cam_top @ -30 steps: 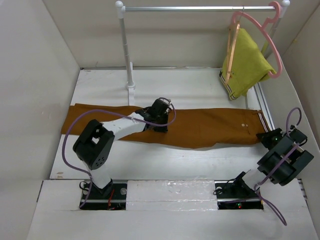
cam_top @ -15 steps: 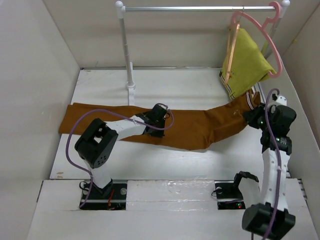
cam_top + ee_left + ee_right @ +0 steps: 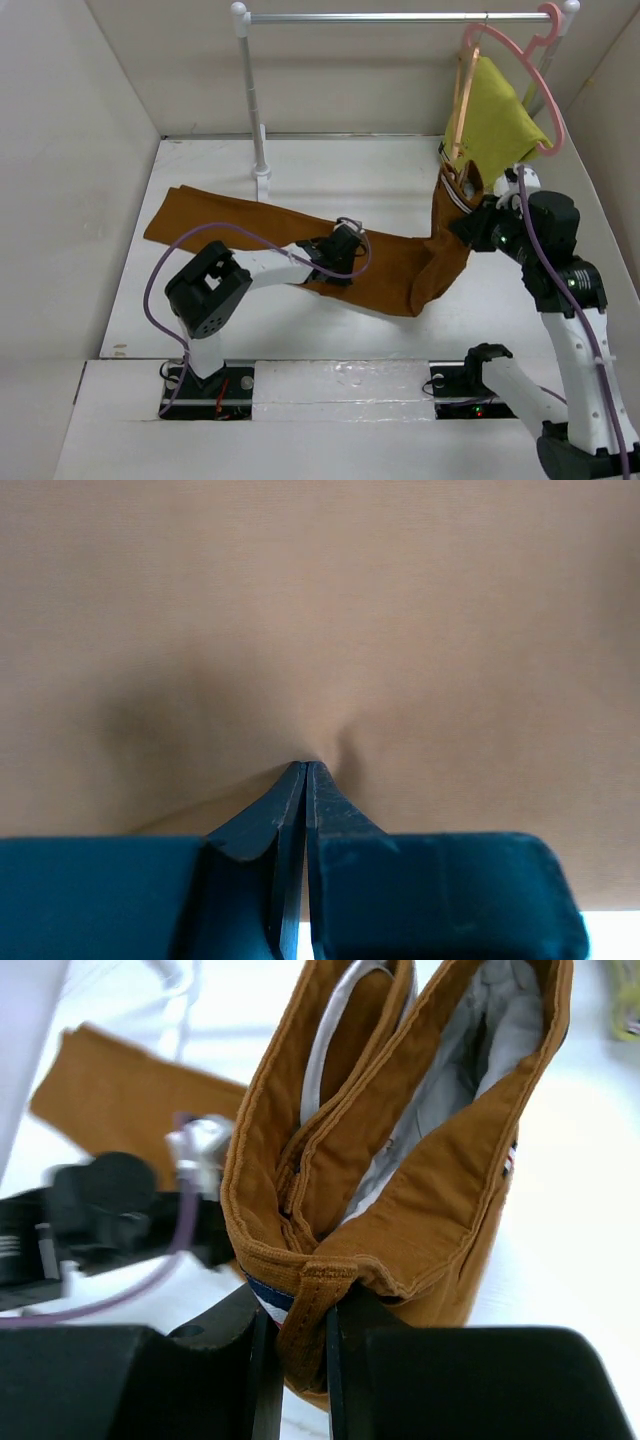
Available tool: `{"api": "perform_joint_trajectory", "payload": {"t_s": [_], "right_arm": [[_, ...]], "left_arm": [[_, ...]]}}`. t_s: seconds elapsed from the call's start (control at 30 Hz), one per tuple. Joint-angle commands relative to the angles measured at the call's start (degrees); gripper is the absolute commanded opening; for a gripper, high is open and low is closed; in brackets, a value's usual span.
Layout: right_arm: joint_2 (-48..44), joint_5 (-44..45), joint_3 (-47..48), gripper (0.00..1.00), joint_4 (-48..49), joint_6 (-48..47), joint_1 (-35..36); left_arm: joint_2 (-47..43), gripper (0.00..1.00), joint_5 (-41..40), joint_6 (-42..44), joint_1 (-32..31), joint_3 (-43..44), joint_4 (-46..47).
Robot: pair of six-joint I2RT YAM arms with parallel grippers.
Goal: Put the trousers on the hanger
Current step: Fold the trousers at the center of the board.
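Gripping the waistband (image 3: 300,1285), the right gripper (image 3: 297,1328) holds the trousers (image 3: 400,262) up just below the hanger (image 3: 461,100), while the left gripper (image 3: 305,772) is clenched on the leg lying on the table (image 3: 350,180). If the leg pulls tight, it could drag the waistband free.

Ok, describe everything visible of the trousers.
Long rust-brown cloth trousers, legs lying flat across the white table, stretching left. The waist end is raised off the table, its waistband gaping, pale lining and striped trim showing. The right gripper is shut on the waistband edge; the left gripper is shut, tips meeting a pucker in the cloth mid-leg.
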Motion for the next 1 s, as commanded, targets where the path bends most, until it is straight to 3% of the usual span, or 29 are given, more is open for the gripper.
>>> {"api": "perform_joint_trajectory", "payload": {"t_s": [0.0, 0.27, 0.43, 0.63, 0.83, 0.97], "right_arm": [[3.30, -4.33, 8.73, 0.00, 5.86, 0.93, 6.63], [10.57, -2.40, 21.90, 0.00, 12.19, -0.64, 16.99], [14.89, -3.02, 28.14, 0.00, 14.65, -1.70, 20.42], [18.50, -3.81, 27.72, 0.00, 16.58, -3.11, 20.43], [20.17, -3.02, 26.83, 0.00, 18.17, -3.99, 20.95], [22.01, -1.00, 27.62, 0.00, 18.52, -4.69, 22.71]], "left_arm": [[6.46, 0.00, 0.68, -6.43, -6.18, 2.36, -3.34], [19.18, 0.00, -0.64, -12.48, -16.73, 16.85, -7.38], [21.67, 0.00, 1.91, -17.66, -18.05, 17.40, -3.79], [8.77, 0.00, -7.74, -21.01, -18.05, 10.47, -4.30], [-14.17, 0.25, -25.14, -23.65, -18.05, -1.06, -10.44], [-26.99, 0.33, -35.60, -26.98, -18.06, -4.31, -19.29]]}}
